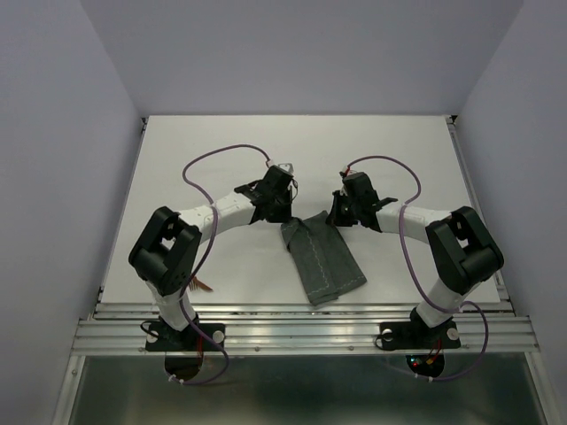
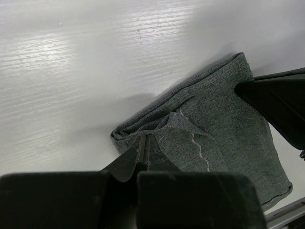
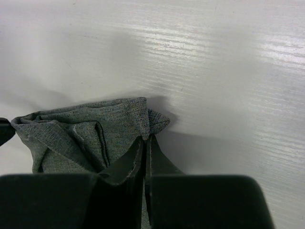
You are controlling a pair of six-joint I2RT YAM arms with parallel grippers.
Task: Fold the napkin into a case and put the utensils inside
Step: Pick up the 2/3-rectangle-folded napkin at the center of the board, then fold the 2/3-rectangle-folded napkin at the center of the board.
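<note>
1. The left gripper (image 2: 144, 141) has its two dark fingers drawn together to a hairline gap. At their tips they pinch a bunched corner of the napkin (image 2: 224, 129).
2. The right gripper (image 3: 146, 142) is closed the same way, with only a thin slit between its fingers. It grips the cloth just beside a small pointed corner at the napkin's (image 3: 81, 133) edge.
3. From above, the left gripper (image 1: 282, 216) and the right gripper (image 1: 337, 215) face each other. Each is on one corner of the napkin's far end, with that short edge stretched between them.
4. The napkin (image 1: 326, 261) is grey-green cloth folded into a narrow strip of several layers. In the left wrist view a pale stitched line shows along one fold.
5. The strip lies on the white table (image 1: 221, 142). It runs from the grippers at mid-table back toward the near edge, angled a little to the right.
6. Small copper-brown pieces, likely the utensils (image 1: 202, 285), show beside the left arm's elbow near the front edge. They are well apart from the napkin, partly hidden, and too small to make out.
7. Purple cables (image 1: 213, 159) loop above each arm.
</note>
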